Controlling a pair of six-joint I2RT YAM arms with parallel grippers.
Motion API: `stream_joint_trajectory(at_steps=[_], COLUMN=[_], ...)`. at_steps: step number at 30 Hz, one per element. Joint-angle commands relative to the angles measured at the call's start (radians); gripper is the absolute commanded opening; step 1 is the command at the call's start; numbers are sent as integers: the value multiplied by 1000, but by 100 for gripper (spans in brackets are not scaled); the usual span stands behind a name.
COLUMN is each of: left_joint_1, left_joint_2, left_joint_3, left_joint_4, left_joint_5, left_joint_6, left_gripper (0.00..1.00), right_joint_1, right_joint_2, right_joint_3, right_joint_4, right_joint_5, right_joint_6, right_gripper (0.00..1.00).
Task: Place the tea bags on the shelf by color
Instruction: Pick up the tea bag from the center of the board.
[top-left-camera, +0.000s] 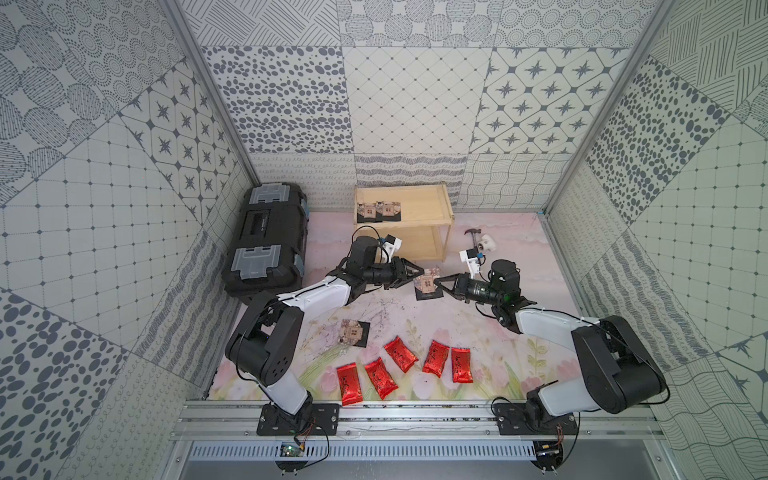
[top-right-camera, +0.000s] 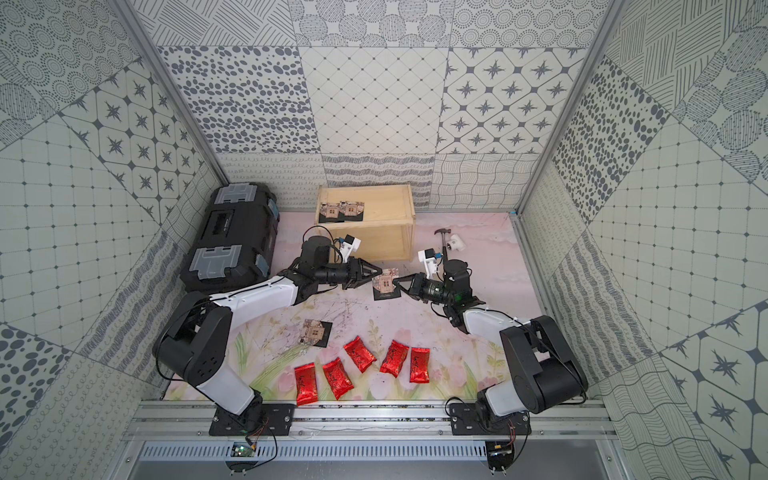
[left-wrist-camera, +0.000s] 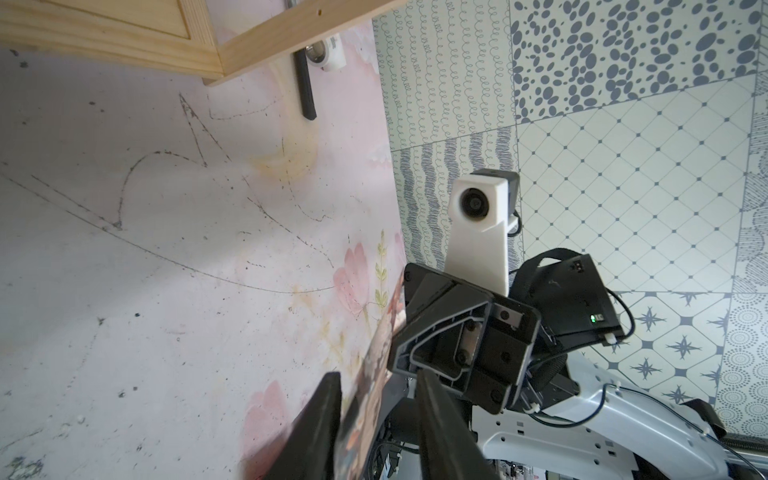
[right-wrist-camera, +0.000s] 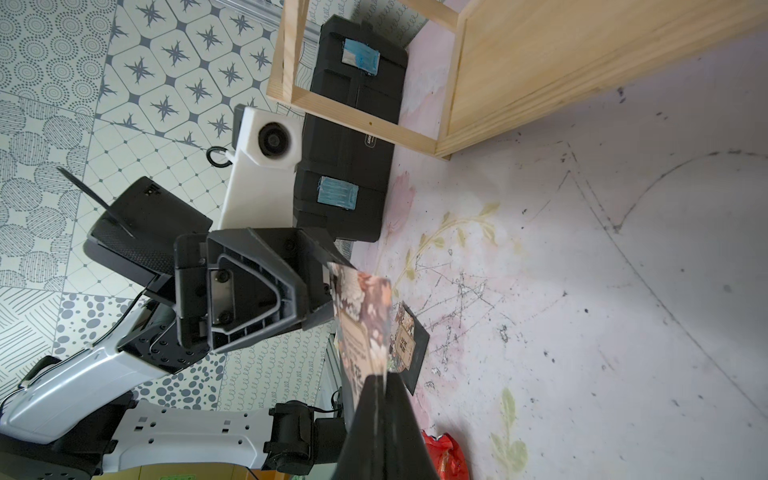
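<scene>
The black squarish sachet with the beige house picture (top-left-camera: 426, 284) hangs above the bench (top-left-camera: 457, 328) between both arms. The closed right end effector (top-left-camera: 437, 284) pinches one edge, while the left end effector (top-left-camera: 414, 278) straddles the opposite edge, jaws apart, not yet clamped. The pale wooden shelf (top-left-camera: 419, 210) stands just beyond, nearer the left arm.

Right end effector (right-wrist-camera: 380, 377) pinching sachet (right-wrist-camera: 360, 316), shelf (right-wrist-camera: 540, 62) behind
</scene>
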Motion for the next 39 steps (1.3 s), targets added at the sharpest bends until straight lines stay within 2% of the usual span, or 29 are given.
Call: stream_joint_trajectory(at_steps=[1,9,14,17,21,39], left_joint_1=[5,8,9,13,12,29], left_joint_2=[-28,-38,-58,-65,-65,-72], left_joint_3=[-6,17,52,72,87,44], left_joint_4=[45,-2,-77,-105,-119,-28], left_joint_5=[20,14,0,-2,4,5], left_joint_6=[22,52,92,114,124,101], left_gripper=[25,0,0,0,0,0], right_joint_1=[5,5,4,-6,-25,-64], right_joint_2=[9,-19,-30,-59,-115,-209], right_joint_3=[27,22,24,26,14,-3], right_joint_4=[23,-16,-54,-111,-151,-173], right_joint_5=[1,7,7,10,24,18], right_joint_6=[-12,-35,-52,-81,-109,-106], right_gripper=[0,1,9,23,32,51])
